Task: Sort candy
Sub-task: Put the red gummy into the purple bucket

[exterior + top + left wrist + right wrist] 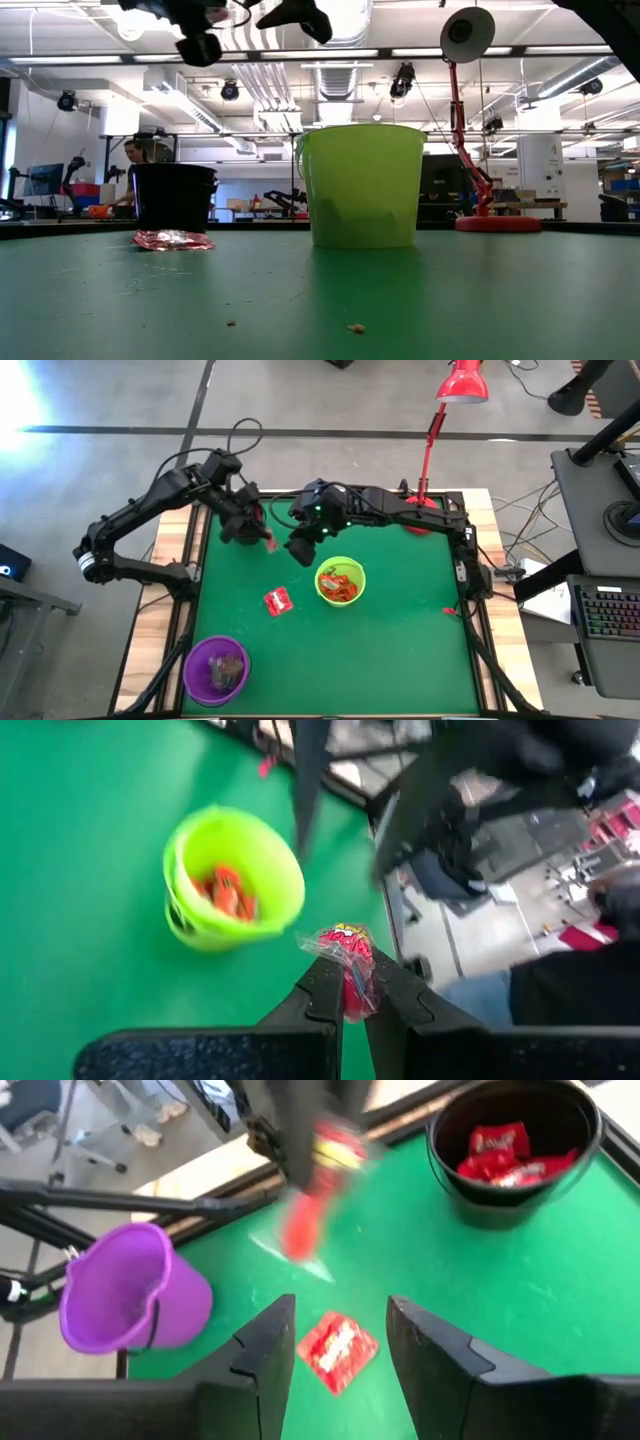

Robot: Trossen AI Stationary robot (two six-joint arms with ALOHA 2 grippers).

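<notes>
Left claw carried 1 red packet above the counter, black bowl nearest.

On the green counter [400,620] stood 3 bowls: the black bowl [515,1150], partly hidden under the left arm in the high view and already holding red packets, the lime-green bowl [340,581] with orange-red wrappers, and the purple bowl [216,668] at the near-left corner. The left claw [352,988] was pinched tight on a red packet [347,948], whose long axis ran out past the fingertips; it hung close by the black bowl, but the purple bowl looked the likely drop, though the exact offset could not be told. The right claw [340,1335] stood part open and empty just beside it, over another red packet [277,600] lying flat between the green and purple bowls, nearer that arm.
</notes>
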